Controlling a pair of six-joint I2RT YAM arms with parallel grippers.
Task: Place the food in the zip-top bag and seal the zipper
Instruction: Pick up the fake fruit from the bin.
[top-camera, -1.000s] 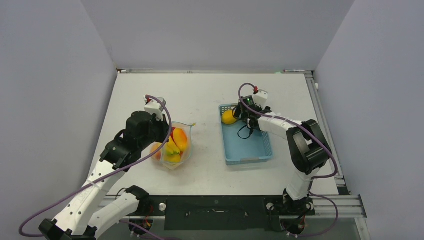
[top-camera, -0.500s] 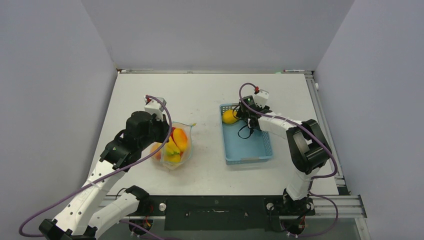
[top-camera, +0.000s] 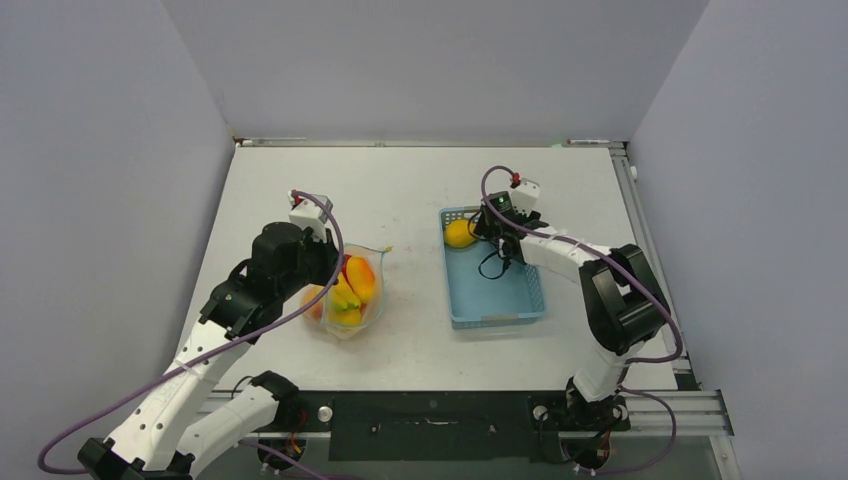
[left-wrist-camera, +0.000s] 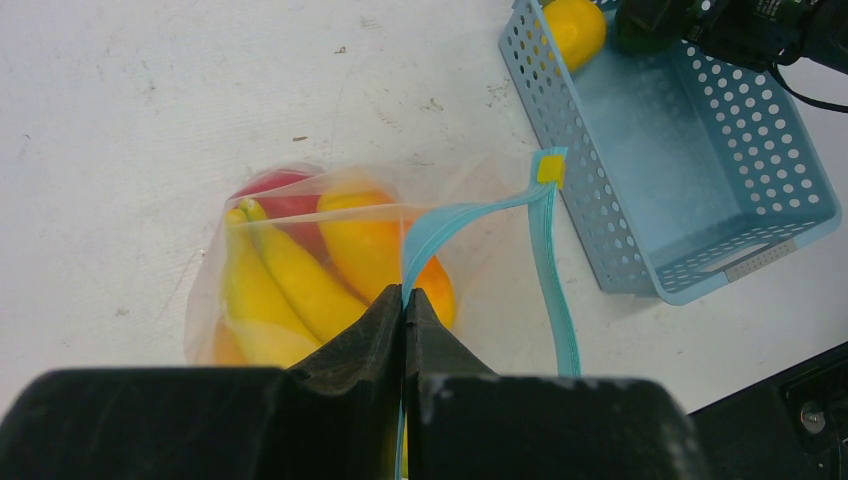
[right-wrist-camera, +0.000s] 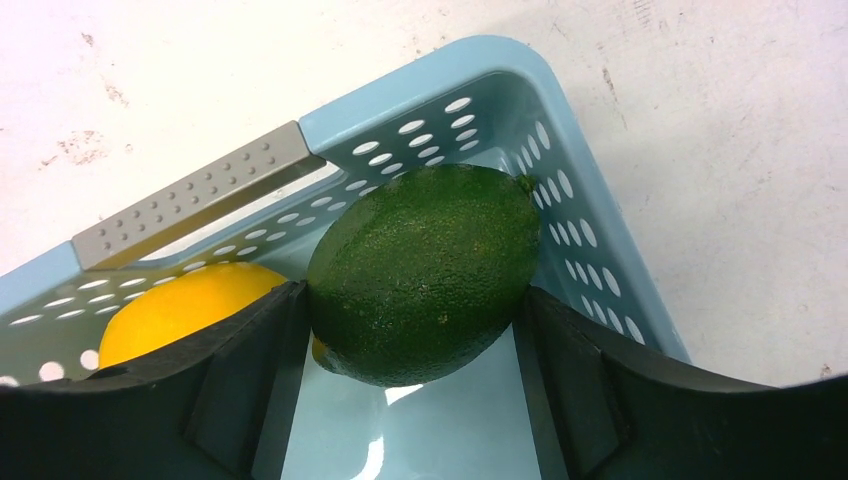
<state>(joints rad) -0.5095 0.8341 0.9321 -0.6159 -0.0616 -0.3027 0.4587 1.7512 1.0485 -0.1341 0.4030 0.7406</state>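
Observation:
The clear zip-top bag (top-camera: 345, 295) lies left of centre with yellow bananas (left-wrist-camera: 290, 275), a red apple (left-wrist-camera: 275, 190) and an orange-yellow mango (left-wrist-camera: 365, 235) inside. Its mouth gapes. My left gripper (left-wrist-camera: 405, 295) is shut on the teal zipper (left-wrist-camera: 470, 210), pinching one side of the strip. In the far corner of the light-blue basket (right-wrist-camera: 420, 90), my right gripper (right-wrist-camera: 412, 293) is shut on a green lime (right-wrist-camera: 425, 270), with both fingers against its sides. A yellow-orange fruit (right-wrist-camera: 185, 305) sits beside the lime, behind the left finger.
The basket (top-camera: 500, 300) stands right of centre, and its near part holds nothing. The yellow slider tab (left-wrist-camera: 550, 168) at the zipper's end lies close to the basket's left wall (left-wrist-camera: 560, 130). Grey walls enclose the table on three sides.
My right gripper's jaws have closed in onto the lime, and that arm has shifted slightly. The left gripper and the bag have not moved.

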